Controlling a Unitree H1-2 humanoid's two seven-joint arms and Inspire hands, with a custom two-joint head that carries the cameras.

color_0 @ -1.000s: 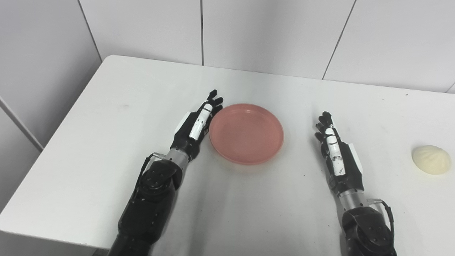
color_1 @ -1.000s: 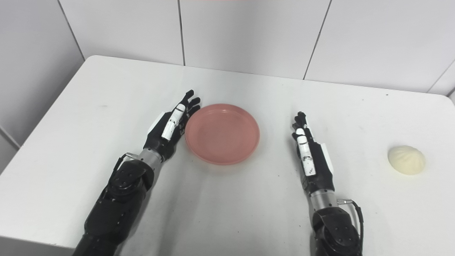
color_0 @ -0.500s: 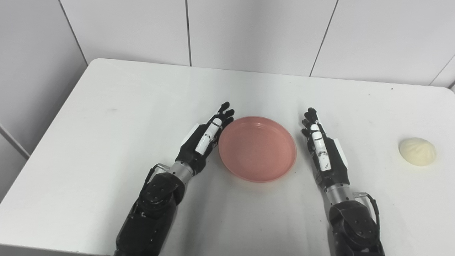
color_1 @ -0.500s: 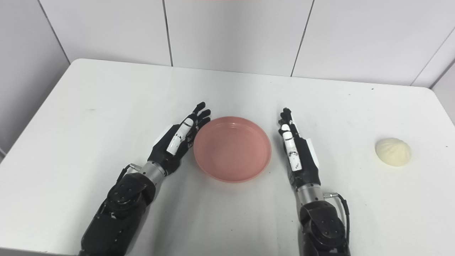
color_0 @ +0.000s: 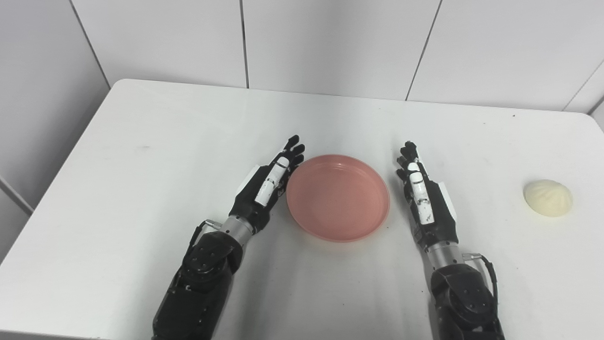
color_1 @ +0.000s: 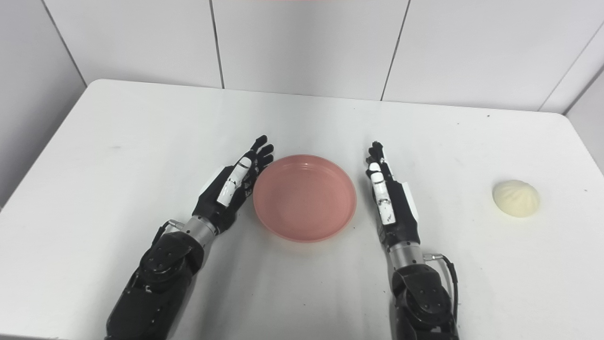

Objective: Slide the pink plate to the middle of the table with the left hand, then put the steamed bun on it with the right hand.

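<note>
The round, shallow pink plastic plate [color_0: 338, 197] is lying near the middle of the white desk [color_0: 141, 189], a little toward its near edge, so the slide looks about finished. The robot's black left hand [color_0: 264, 191] is standing on edge along the plate's left rim, fingers stretched out straight and holding nothing; whether it is actually touching the rim or sitting just beside it cannot be told. The black right hand [color_0: 427, 203] is resting just beside the plate's right rim, also flat and extended, with nothing in its hold.

What the coming move seems to be turning on is the pale, domed steamed bun [color_0: 548, 198]. It is sitting alone close to the desk's right edge, well apart from the plate and directly to the right of the right hand, roughly level with the palm. The right hand is clearly the nearer one; the plate is lying between the left hand and the bun. The right hand's fingers are pointing toward the far edge, not toward the bun, so the reach probably calls for a sideways swing toward the right edge. The bun is round, offering no long axis to line up on.
</note>
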